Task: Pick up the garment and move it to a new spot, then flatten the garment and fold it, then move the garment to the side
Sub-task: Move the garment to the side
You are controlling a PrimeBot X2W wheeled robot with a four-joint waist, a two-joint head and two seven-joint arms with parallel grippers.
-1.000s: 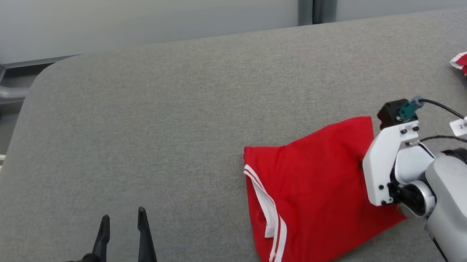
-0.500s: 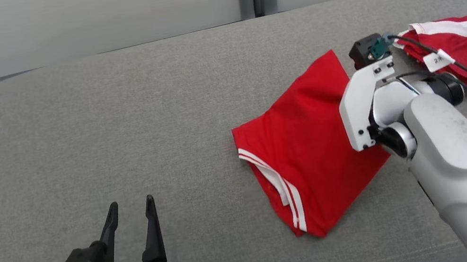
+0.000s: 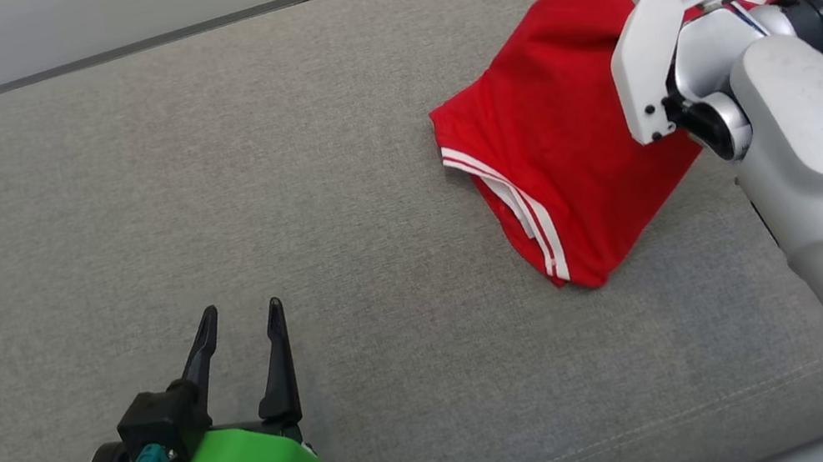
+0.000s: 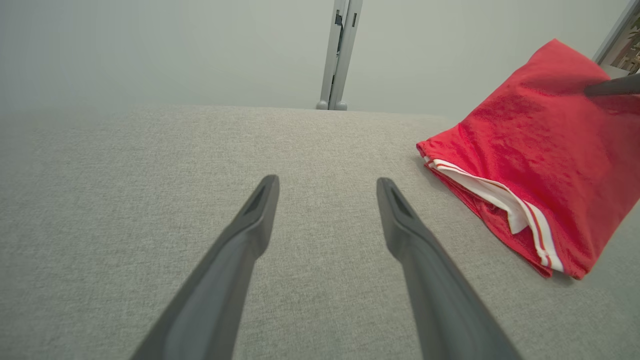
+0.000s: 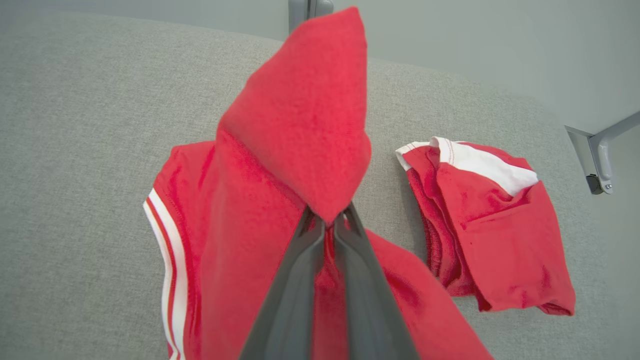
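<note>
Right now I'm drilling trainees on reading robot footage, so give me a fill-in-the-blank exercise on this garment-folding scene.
1. The right pincer is ____ on the right edge of the folded garment.
2. The left pincer stands ____, holding nothing.
3. The folded garment's edge stripes are ____.
4. Beside it lies a second garment, also coloured ____.

Missing words: shut; open; white; red.

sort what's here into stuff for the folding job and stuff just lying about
In the job: folded red garment, pinched by the right gripper.
Lying about: second red garment beside it; open left gripper, idle.
</note>
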